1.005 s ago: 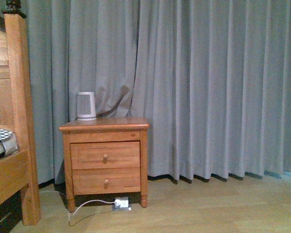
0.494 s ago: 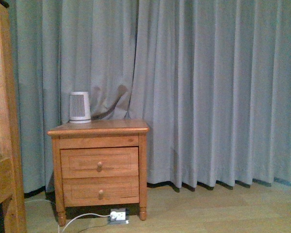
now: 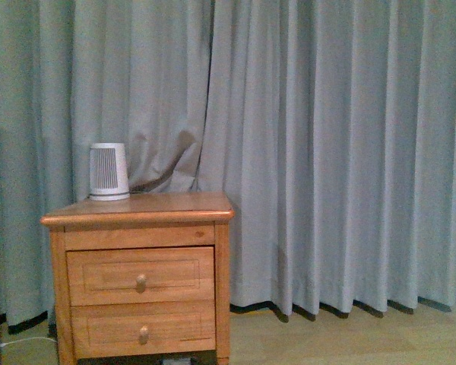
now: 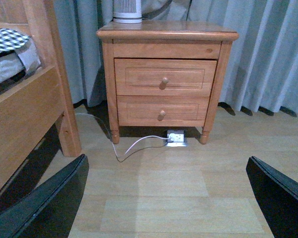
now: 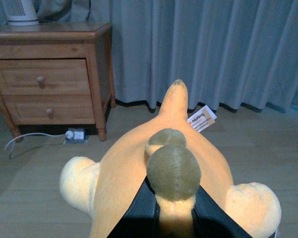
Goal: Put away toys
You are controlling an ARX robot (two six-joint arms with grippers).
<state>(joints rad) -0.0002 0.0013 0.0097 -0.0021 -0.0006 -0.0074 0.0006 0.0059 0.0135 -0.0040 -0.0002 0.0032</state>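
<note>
An orange-yellow plush toy (image 5: 139, 168) fills the lower part of the right wrist view, with pale rounded limbs, a brownish round bump and a white paper tag (image 5: 202, 119). My right gripper (image 5: 171, 218) is shut on the plush toy, its black fingers (image 5: 139, 210) pinching the toy just under the brown bump, held above the wooden floor. In the left wrist view my left gripper (image 4: 169, 198) is open, its two black fingers (image 4: 44, 203) wide apart over bare floor, holding nothing. Neither gripper nor the toy shows in the front view.
A wooden nightstand (image 3: 140, 281) with two drawers stands against grey curtains (image 3: 327, 152), a small white device (image 3: 109, 172) on its top. A power strip (image 4: 176, 138) and white cable lie under it. A wooden bed frame (image 4: 25, 119) with checked bedding stands beside it.
The front view has shifted right and nearer: the bed post has almost left the picture and the nightstand now sits larger and lower at the left edge.
</note>
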